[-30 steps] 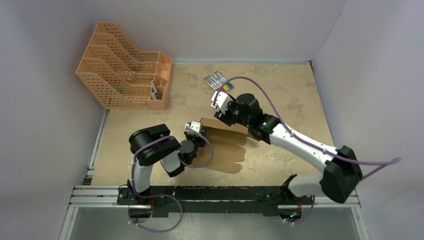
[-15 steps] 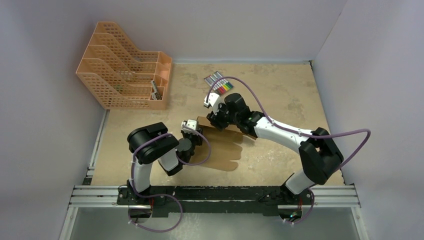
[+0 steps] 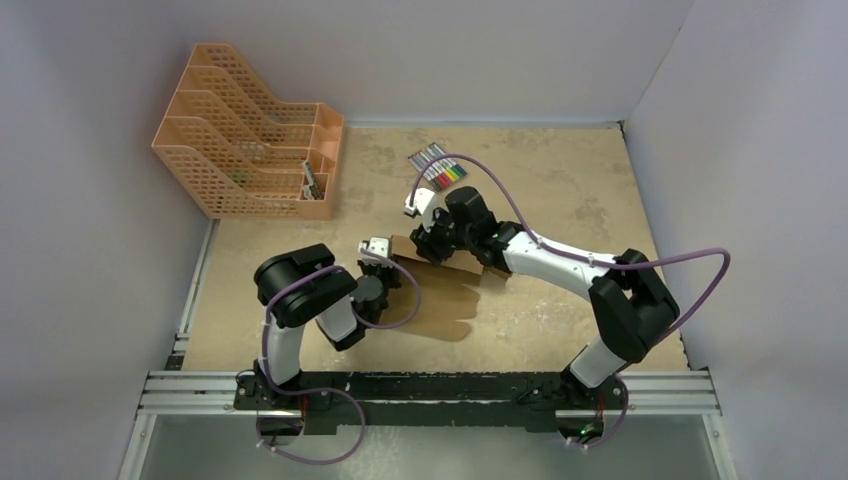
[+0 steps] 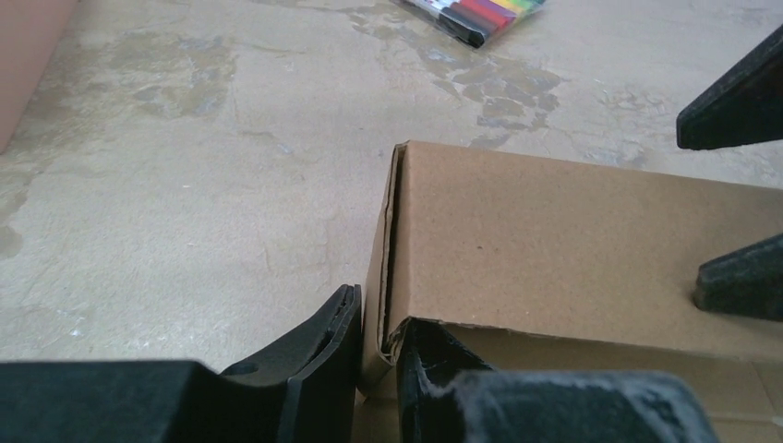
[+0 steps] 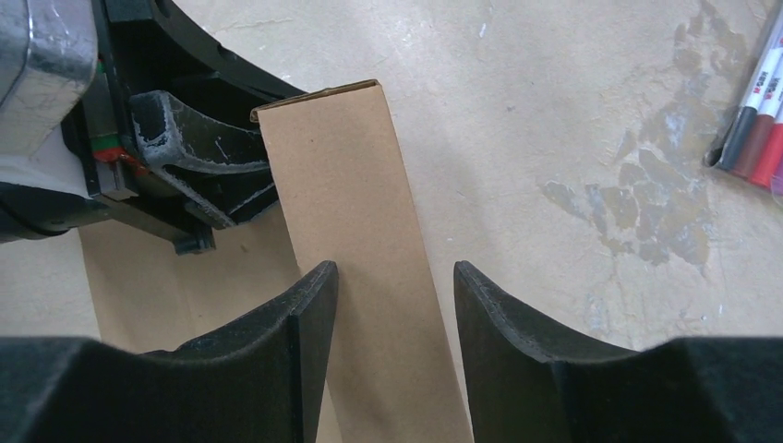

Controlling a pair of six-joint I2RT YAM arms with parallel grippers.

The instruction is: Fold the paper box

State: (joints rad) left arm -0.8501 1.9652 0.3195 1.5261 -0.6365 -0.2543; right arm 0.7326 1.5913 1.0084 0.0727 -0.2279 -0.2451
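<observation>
The paper box (image 3: 447, 292) is brown cardboard lying half folded mid-table, with one long wall (image 4: 572, 240) raised along its far side. My left gripper (image 3: 386, 263) is at that wall's left end. In the left wrist view its jaws (image 4: 379, 355) are pinched on the corner flap there, one finger inside and one outside. My right gripper (image 3: 433, 240) hangs over the same wall from behind. Its jaws (image 5: 392, 305) stand open astride the upright cardboard strip (image 5: 351, 212), with a gap on the right side. Its fingertips (image 4: 739, 92) show at the right edge of the left wrist view.
An orange mesh file rack (image 3: 250, 130) stands at the back left. A pack of coloured markers (image 3: 440, 165) lies just behind the right gripper and shows again as markers (image 5: 752, 138) at the right wrist view's edge. Grey walls enclose the table on three sides.
The right gripper slid left along the raised wall toward the left gripper, its elbow folding in. The left jaws closed tighter on the corner flap.
</observation>
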